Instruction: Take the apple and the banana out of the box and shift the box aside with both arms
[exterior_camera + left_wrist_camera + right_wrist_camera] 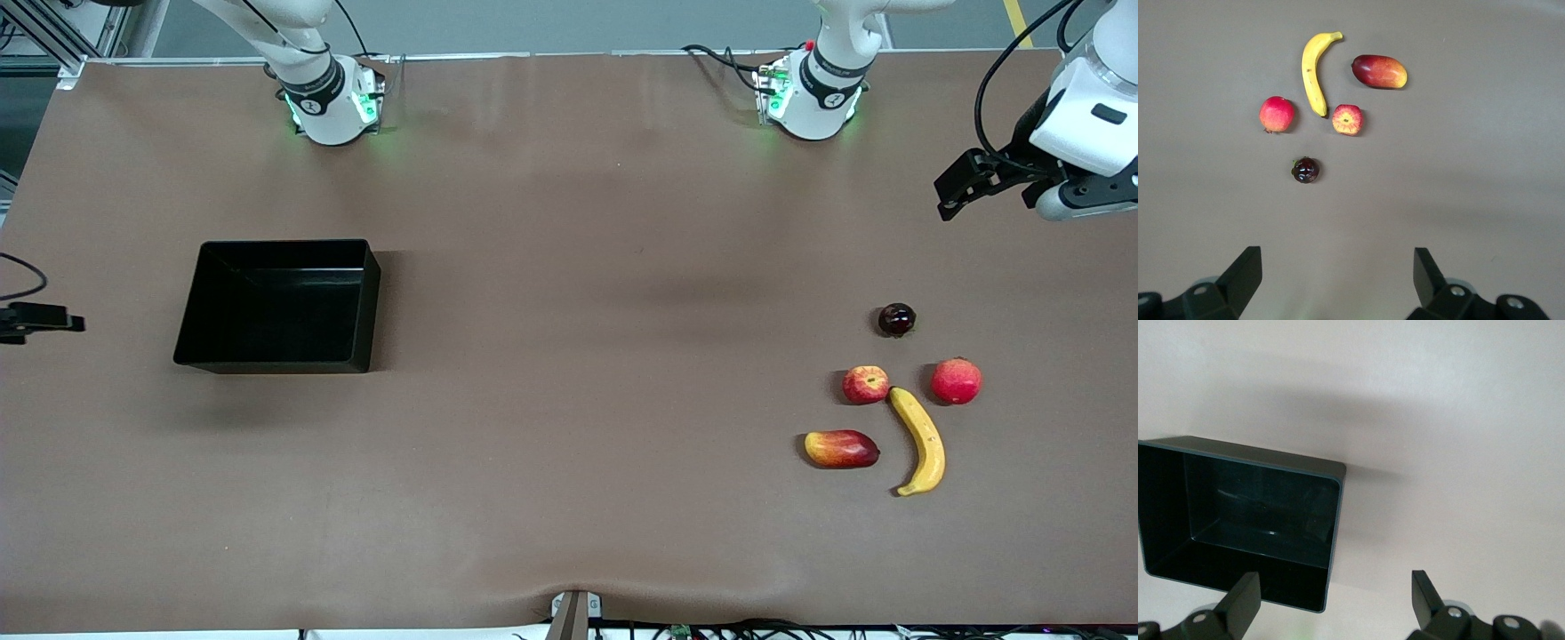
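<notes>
The yellow banana (920,442) and the small red apple with yellow streaks (865,384) lie close together on the table toward the left arm's end. Both show in the left wrist view, banana (1313,73) and apple (1347,119). The black box (271,363) stands empty toward the right arm's end and shows in the right wrist view (1271,459). My left gripper (956,188) is open and empty, high over the table's end beside the fruits (1338,253). My right gripper (1335,575) is open and empty, above the table by one corner of the box.
A pinkish-red round fruit (957,380), a red-and-yellow mango (841,448) and a small dark round fruit (896,319) lie around the banana and apple. A black part with a cable (36,318) shows at the table's edge at the right arm's end.
</notes>
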Controlling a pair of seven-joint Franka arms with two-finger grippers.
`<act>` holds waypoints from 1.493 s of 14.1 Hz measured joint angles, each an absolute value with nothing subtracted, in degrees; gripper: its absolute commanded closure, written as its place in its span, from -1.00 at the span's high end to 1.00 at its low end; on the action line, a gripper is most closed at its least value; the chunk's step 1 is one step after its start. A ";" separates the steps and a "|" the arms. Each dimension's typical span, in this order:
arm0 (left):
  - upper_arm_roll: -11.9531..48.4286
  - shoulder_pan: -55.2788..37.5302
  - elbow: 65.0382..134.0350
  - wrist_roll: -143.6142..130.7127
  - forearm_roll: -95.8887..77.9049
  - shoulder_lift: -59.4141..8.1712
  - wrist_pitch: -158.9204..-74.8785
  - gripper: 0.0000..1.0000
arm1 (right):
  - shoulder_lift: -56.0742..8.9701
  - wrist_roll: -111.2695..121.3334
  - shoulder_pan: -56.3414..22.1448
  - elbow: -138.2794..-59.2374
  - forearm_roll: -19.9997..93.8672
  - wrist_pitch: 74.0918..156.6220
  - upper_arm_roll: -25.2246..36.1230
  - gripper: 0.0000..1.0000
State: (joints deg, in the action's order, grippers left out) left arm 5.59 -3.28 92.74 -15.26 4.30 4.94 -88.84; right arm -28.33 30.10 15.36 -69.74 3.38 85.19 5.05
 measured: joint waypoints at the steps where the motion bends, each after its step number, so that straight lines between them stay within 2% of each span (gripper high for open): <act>1: 5.59 -3.27 92.73 -15.26 4.30 4.95 -88.84 1.00 | -28.06 30.10 15.18 -67.99 3.39 84.78 4.93 1.00; 7: 5.62 -3.28 92.72 -15.27 4.17 5.16 -88.84 1.00 | -21.69 26.40 10.41 -64.78 3.38 80.94 4.79 1.00; 14: 5.67 -3.35 92.71 -15.20 3.66 5.19 -88.84 1.00 | -13.78 14.82 -1.26 -65.71 2.45 76.79 4.67 1.00; 16: 5.69 -3.42 92.54 -14.55 3.63 5.19 -88.84 1.00 | -10.46 14.33 -1.64 -71.02 2.35 80.59 4.69 1.00; 19: 5.70 -3.51 92.05 -13.23 3.35 5.20 -88.84 1.00 | -0.84 14.05 -1.61 -88.40 2.23 92.53 5.00 1.00; 21: 5.47 -3.43 92.05 -11.62 2.08 5.20 -88.71 1.00 | 3.75 14.04 -1.62 -95.80 2.19 94.06 4.93 1.00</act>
State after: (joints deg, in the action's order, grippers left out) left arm 5.47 -3.43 92.05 -11.62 2.08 5.20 -88.71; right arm 3.75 14.04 -1.62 -95.80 2.19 94.06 4.93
